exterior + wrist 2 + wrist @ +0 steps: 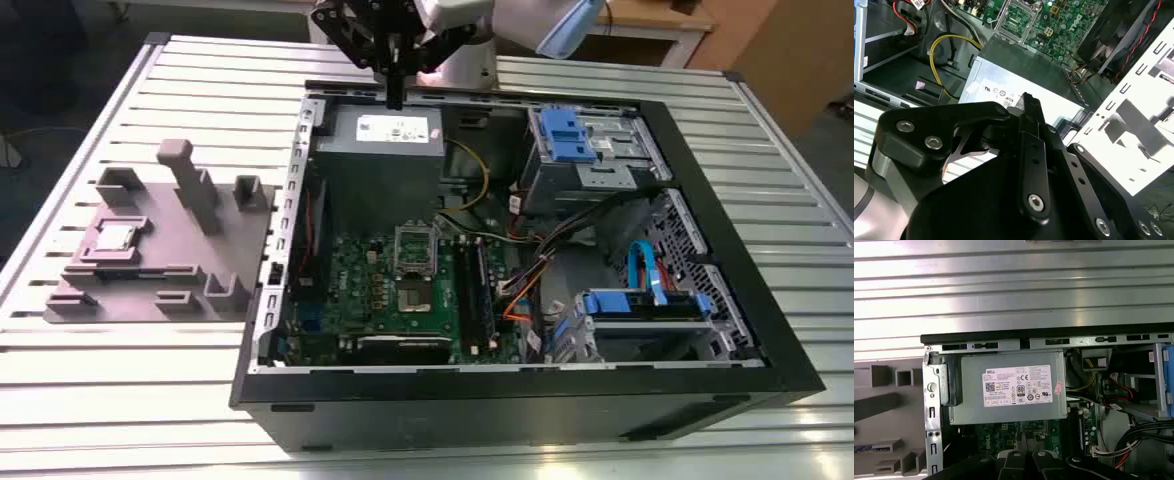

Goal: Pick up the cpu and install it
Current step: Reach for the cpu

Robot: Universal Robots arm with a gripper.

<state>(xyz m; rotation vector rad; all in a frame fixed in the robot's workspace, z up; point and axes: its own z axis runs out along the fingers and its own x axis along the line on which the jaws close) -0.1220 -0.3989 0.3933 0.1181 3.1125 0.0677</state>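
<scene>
Gripper (396,98) hangs above the far edge of the open computer case (534,400), directly over the grey power supply (380,135). Its black fingers are drawn together into one narrow tip, with nothing seen between them. In the second wrist view the closed tip (1026,98) points at the labelled face of the power supply (1019,65).

Cpu (115,237) lies flat in a recess of the grey moulded tray (174,290), at the exterior view's left, outside the case and well apart from the gripper. Its silver top faces up.

Tray stands on the slatted metal table (120,400), just beside the case wall.

Inside the case, the green motherboard (387,290) lies below the power supply in the exterior view, and the cpu socket (416,250) on it has its silver frame raised. No chip is seated in the socket.
</scene>
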